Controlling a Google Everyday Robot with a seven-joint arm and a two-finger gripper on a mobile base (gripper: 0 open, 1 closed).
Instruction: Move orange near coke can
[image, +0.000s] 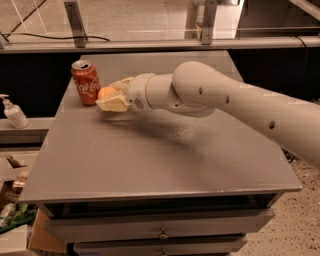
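End effector (111, 98) closed round orange (106, 92), just R of coke can (85, 82).

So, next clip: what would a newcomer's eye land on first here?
The big beige arm reaching in from the right across the grey table dominates the view. Its gripper is at the table's back left, closed on the orange, right beside the red coke can. A white pump bottle stands off the table's left edge.

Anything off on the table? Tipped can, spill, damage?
Nothing stands out. The coke can stands upright at the far left of the table; the gripper holds the orange right beside it. No spill visible.
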